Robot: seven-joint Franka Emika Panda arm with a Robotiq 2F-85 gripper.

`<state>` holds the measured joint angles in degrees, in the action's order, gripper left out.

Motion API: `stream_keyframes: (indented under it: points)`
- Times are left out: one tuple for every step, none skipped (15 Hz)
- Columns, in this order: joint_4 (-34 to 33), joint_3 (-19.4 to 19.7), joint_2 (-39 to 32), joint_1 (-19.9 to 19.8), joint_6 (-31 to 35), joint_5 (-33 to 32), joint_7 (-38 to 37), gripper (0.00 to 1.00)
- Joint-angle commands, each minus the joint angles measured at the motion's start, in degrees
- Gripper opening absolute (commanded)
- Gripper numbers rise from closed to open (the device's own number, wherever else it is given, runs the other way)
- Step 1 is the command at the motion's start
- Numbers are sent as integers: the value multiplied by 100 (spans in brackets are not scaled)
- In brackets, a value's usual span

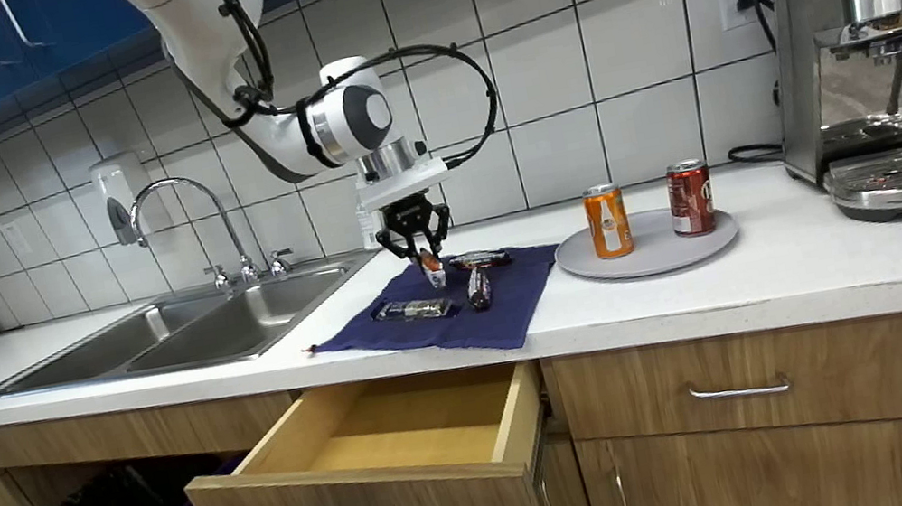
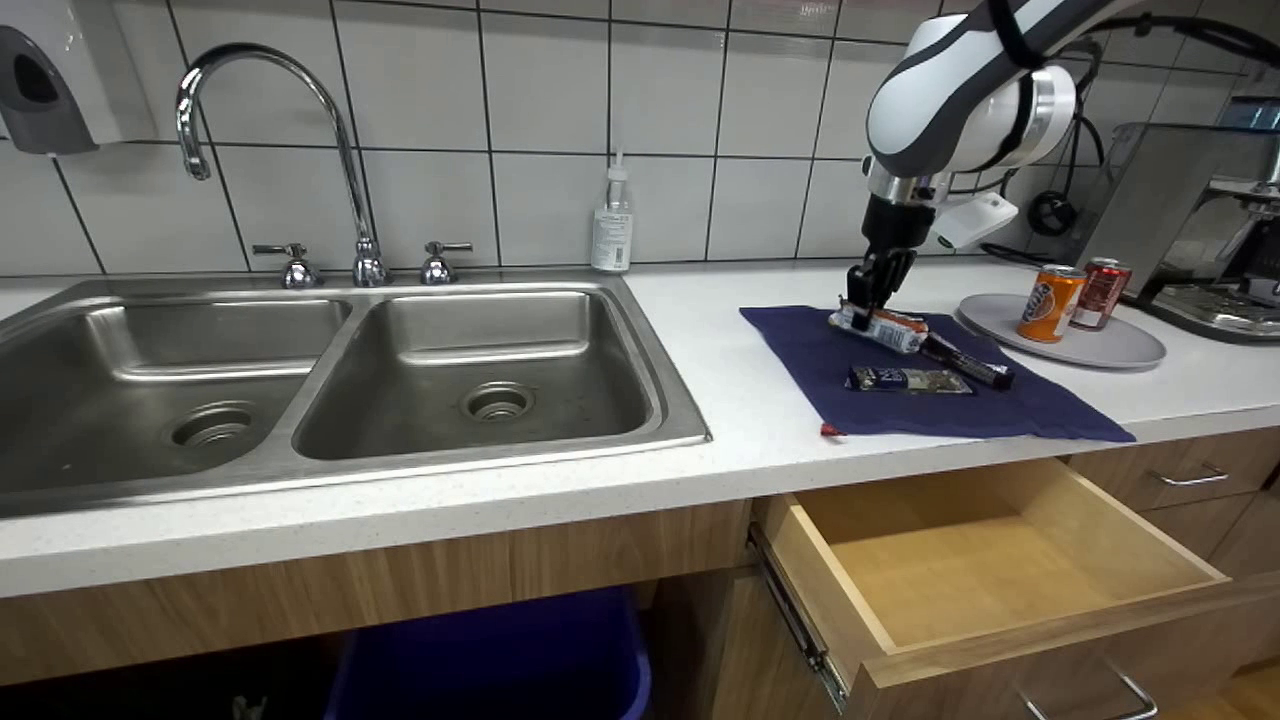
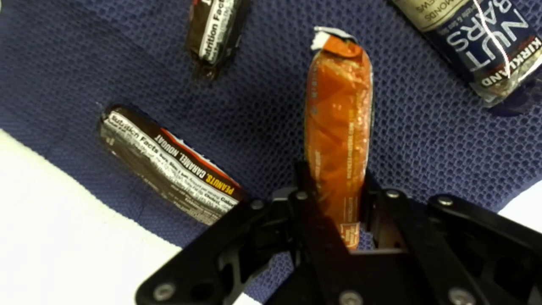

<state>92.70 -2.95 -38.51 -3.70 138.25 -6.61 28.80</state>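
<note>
My gripper (image 1: pixel 423 250) is shut on an orange-wrapped bar (image 3: pixel 338 114), with one finger on each side of it in the wrist view. The bar also shows in both exterior views (image 1: pixel 433 271) (image 2: pixel 895 331), close over the dark blue cloth (image 1: pixel 510 330); I cannot tell if it touches the cloth. Two brown-wrapped bars lie on the cloth in the wrist view, one at left (image 3: pixel 169 165) and one at top (image 3: pixel 217 31). A navy and clear nut bar (image 3: pixel 482 40) lies at upper right. It also shows in an exterior view (image 2: pixel 908 380).
A grey plate (image 1: pixel 644 259) beside the cloth holds an orange can (image 1: pixel 608 222) and a red can (image 1: pixel 690 199). A coffee machine (image 1: pixel 891 88) stands beyond. An open drawer (image 1: pixel 418 442) juts out below the cloth. A steel sink (image 2: pixel 670 400) and pump bottle (image 2: pixel 612 235) are across.
</note>
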Motion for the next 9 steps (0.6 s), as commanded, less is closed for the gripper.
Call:
stream_keyframes:
  points:
    - [149,-145,263,-109,34,-57,207,7]
    - [186,-157,305,-110,50,-53,217,7]
    - [222,-165,344,-107,67,-51,224,7]
    - [260,-171,375,-104,91,-51,229,7]
    - [311,-180,416,-101,114,-48,232,7]
    - [358,-191,451,-100,140,-44,238,7]
    - [427,-198,498,-94,174,-46,231,7]
    - [504,-201,546,-87,214,-49,218,7]
    - [601,-208,601,-85,264,-48,211,7]
